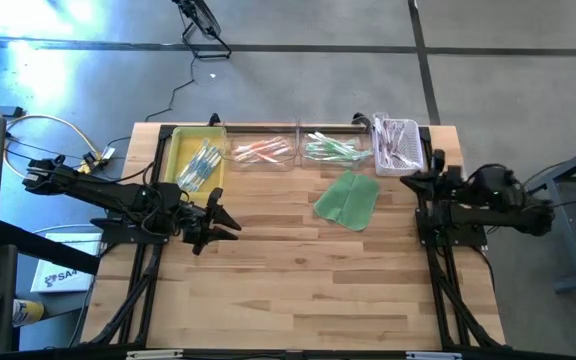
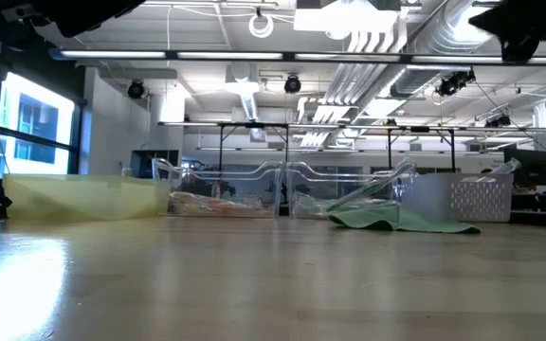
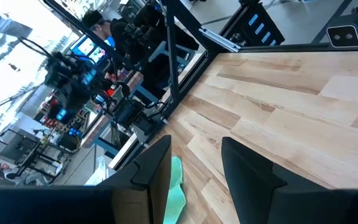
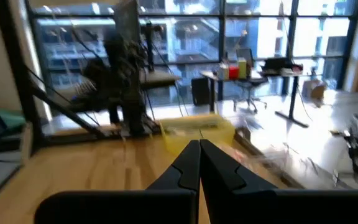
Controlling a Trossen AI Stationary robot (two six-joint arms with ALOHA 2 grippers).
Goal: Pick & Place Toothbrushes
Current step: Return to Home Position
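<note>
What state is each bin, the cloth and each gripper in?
yellow bin: holds blue toothbrushes
left transparent bin: holds orange toothbrushes
right transparent bin: holds green toothbrushes
white basket: holds pinkish-purple toothbrushes
green cloth: rumpled, on the table before the bins
left gripper: open, empty
right gripper: shut, empty

The left end effector hangs with fingers parted; the right end effector has fingers pressed together.

My left end effector and right end effector are black. The table is pale planked wood, the cloth green, one bin yellow, toothbrushes orange, green, purple.
</note>
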